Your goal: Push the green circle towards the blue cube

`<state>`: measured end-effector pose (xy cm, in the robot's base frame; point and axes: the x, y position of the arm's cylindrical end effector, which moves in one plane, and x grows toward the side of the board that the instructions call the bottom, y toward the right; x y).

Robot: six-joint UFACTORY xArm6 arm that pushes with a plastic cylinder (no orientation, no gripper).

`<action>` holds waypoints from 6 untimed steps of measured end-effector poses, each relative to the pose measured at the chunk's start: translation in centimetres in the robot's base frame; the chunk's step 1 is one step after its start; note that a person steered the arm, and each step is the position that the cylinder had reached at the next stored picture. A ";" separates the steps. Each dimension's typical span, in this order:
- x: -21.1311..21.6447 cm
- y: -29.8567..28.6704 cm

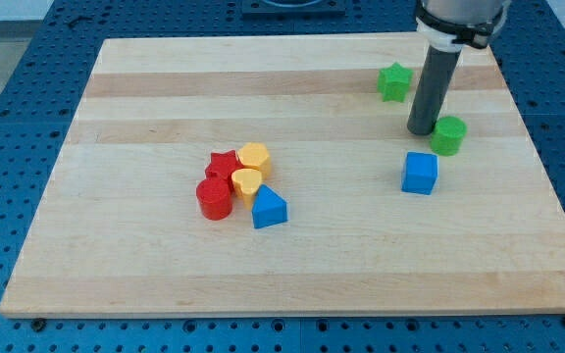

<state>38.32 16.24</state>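
The green circle (449, 134) stands at the view's right on the wooden board. The blue cube (420, 173) lies just below and left of it, a small gap apart. My tip (421, 130) rests on the board right beside the green circle's left side, touching or nearly touching it, and above the blue cube. The dark rod rises from the tip toward the view's top.
A green star (394, 81) sits above and left of the tip. A cluster near the board's middle holds a red star (223, 164), a red cylinder (214, 198), a yellow hexagon (253, 156), a yellow heart (247, 182) and a blue triangle (269, 208). The board's (116, 245) right edge is close to the green circle.
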 end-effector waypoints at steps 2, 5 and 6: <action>-5.2 5.0; -2.0 6.1; 2.7 3.6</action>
